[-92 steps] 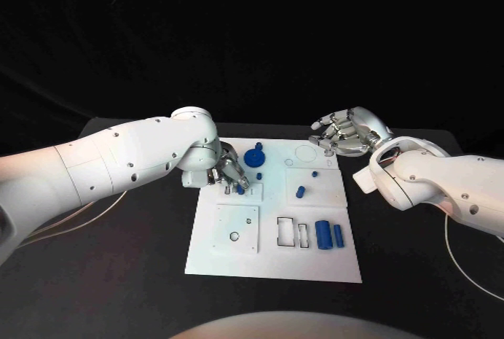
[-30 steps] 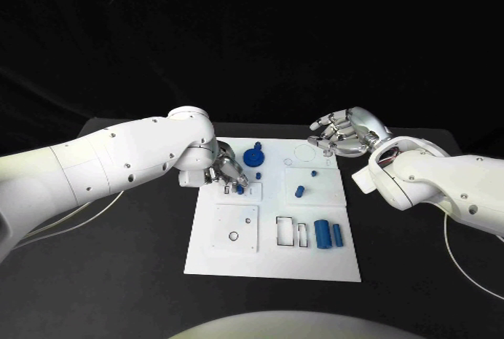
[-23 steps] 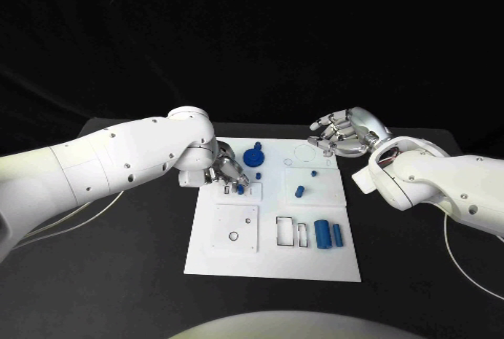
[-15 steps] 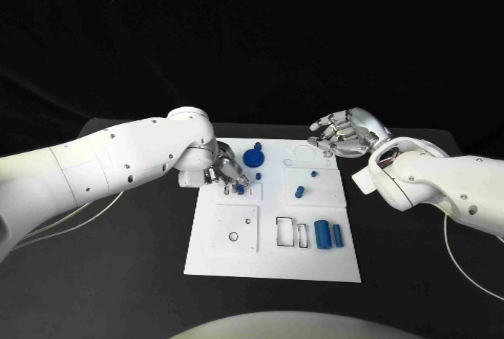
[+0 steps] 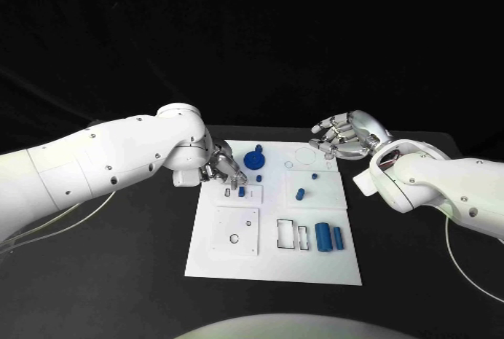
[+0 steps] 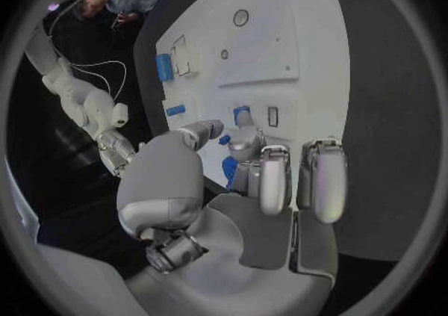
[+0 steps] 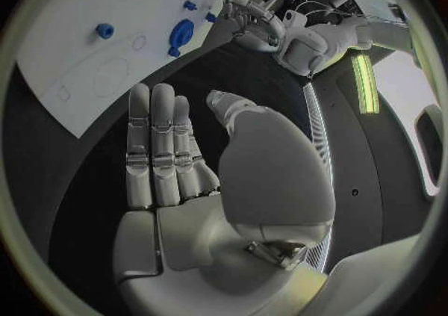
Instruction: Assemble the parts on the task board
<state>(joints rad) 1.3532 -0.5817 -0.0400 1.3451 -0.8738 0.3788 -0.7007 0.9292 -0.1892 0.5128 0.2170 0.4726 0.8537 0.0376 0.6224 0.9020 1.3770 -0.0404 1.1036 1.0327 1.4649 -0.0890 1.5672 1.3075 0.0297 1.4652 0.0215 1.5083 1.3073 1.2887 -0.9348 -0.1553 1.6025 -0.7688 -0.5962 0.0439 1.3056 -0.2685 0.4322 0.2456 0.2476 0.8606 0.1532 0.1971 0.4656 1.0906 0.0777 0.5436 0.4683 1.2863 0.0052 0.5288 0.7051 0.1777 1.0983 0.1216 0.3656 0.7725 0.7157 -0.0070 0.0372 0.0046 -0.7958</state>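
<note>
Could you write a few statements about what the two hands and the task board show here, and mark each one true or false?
1. The right hand holds a blue part. False: its fingers are apart and it holds nothing.
2. The left hand is over the task board. True.
3. Two blue cylinders lie side by side on the board. True.
4. The blue gear lies off the board on the black table. False: it is on the board.

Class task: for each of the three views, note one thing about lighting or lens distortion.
Head view: the white task board is brightly lit against a black table and backdrop. Left wrist view: the fisheye bends the board's straight edges around the left hand. Right wrist view: a bright green-white light strip glares beside the right hand.
</note>
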